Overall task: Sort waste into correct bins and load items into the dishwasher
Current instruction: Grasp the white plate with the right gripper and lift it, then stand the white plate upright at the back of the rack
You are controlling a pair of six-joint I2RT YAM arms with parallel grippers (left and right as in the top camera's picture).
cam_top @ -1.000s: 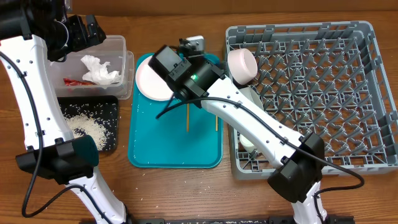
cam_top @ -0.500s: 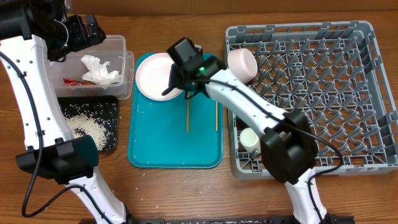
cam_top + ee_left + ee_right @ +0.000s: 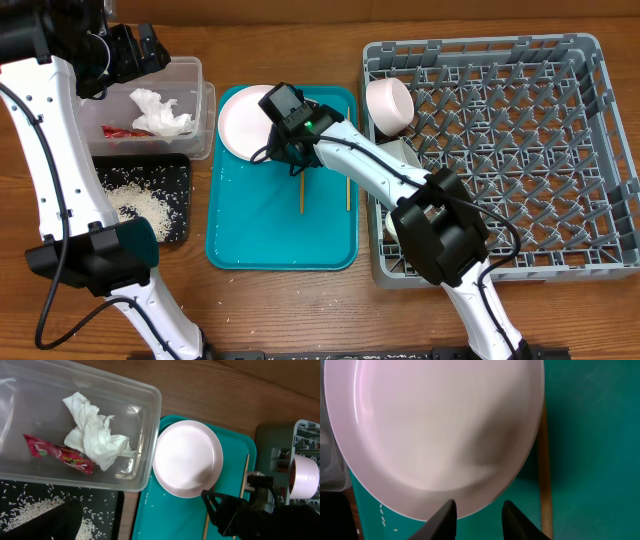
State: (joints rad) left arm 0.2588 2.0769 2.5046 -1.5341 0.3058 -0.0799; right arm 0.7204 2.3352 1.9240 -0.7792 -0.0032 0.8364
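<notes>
Overhead looks straight down — both wrist views, the right nearest, share its plate.

So on the counter the plate sat on the serving tray, tub holding the tissue to its left, dish rack off right.

plate: I see white
serving tray: teal
wrapper: red
rack: grey, criss-cross
bin tray: black, white rice specks

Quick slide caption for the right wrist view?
Closing right gripper at the white plate's rim, chopstick beside it on teal tray.
</notes>
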